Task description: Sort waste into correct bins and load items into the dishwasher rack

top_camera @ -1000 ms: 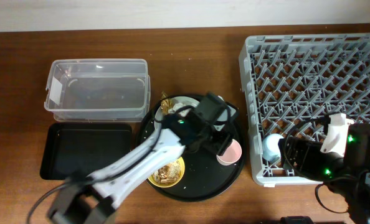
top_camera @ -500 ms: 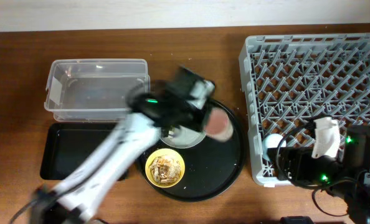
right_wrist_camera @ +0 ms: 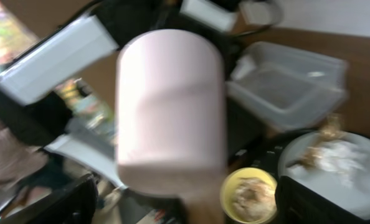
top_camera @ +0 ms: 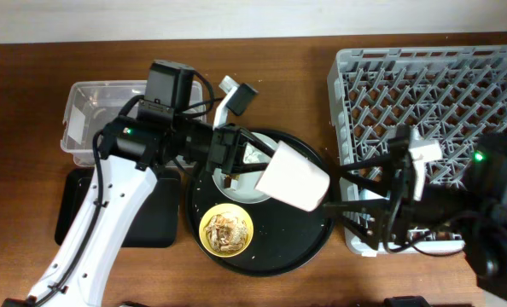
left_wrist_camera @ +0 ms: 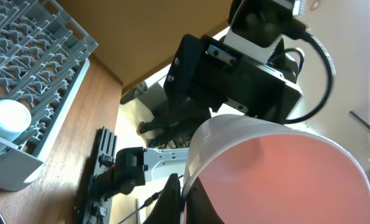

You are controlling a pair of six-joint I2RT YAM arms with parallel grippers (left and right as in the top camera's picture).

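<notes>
My left gripper is shut on the rim of the pink cup, holding it on its side above the round black tray. In the left wrist view its fingertips pinch the cup wall. My right gripper stands open just right of the cup, its fingers apart from it. In the right wrist view the cup fills the space ahead of the right gripper. The yellow bowl holds brownish food scraps. The plate carries white paper and a gold wrapper. The blue cup sits in the dishwasher rack.
The clear tub stands at the back left with the shallow black tray in front of it, partly under my left arm. The round black tray holds bowl and plate. The rack's left wall is close beside my right arm.
My left gripper has shut on the pink cup, lifted it off the round tray and tipped it rightward. My right arm swung left from the rack's corner toward the cup.
</notes>
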